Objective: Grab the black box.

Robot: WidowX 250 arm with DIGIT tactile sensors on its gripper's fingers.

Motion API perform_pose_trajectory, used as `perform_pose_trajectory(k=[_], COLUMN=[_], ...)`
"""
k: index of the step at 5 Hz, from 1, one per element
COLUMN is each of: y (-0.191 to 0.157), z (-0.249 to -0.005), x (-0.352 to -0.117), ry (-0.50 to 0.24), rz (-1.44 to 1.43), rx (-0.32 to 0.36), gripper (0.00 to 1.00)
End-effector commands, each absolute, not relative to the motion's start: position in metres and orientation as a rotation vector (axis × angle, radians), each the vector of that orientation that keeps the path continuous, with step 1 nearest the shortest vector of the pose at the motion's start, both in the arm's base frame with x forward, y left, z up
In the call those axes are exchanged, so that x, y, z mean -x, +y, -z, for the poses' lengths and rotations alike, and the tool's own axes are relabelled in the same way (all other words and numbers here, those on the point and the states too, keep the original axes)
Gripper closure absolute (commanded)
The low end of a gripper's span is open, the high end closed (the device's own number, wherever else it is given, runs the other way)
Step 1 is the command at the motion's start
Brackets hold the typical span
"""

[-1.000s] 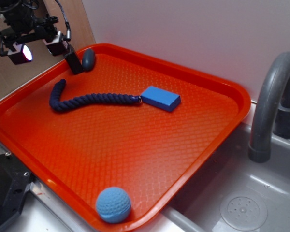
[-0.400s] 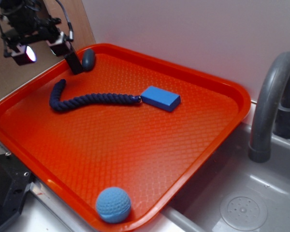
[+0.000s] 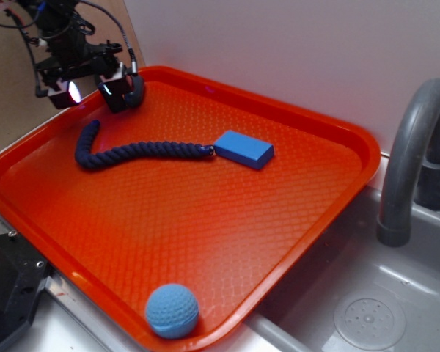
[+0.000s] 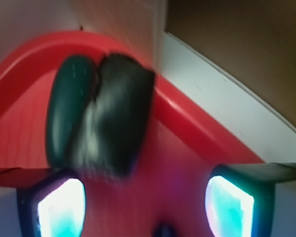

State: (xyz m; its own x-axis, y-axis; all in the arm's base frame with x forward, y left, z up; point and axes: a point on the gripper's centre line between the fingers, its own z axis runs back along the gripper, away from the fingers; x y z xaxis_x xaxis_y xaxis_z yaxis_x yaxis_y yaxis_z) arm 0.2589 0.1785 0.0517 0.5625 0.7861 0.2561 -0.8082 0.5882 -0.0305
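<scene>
The black box (image 4: 116, 123) is a small matte block lying at the far-left corner of the orange tray (image 3: 293, 220). It touches a dark grey-blue oval pebble (image 4: 69, 106). In the wrist view the box is blurred and lies ahead of the jaws, nearer the left finger. My gripper (image 3: 92, 93) hangs low over that corner, open, with nothing between its fingers (image 4: 61, 207). In the exterior view the right finger hides most of the box, and the pebble (image 3: 138, 88) peeks out beside it.
A dark blue rope (image 3: 132, 152) curls across the tray to a flat blue box (image 3: 243, 149). A blue ball (image 3: 172, 311) rests at the tray's near rim. A grey sink with a tap (image 3: 411, 154) stands to the right. The wall runs close behind the tray.
The gripper has moved right and down, from outside the tray's left rim to right at the black box. The box, pebble and other objects have not moved.
</scene>
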Motion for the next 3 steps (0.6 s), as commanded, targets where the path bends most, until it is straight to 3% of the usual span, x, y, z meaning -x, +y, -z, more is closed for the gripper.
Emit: perform_pose_trajectory(k=[1, 3], y=[0.1979, 0.1953], z=[-0.0747, -0.0727], x=[-0.2724, -0.2728], ry=[-0.318, -0.314], rz=[-0.945, -0.942], rx=[-0.085, -0.086], gripper=[0.0, 0.0])
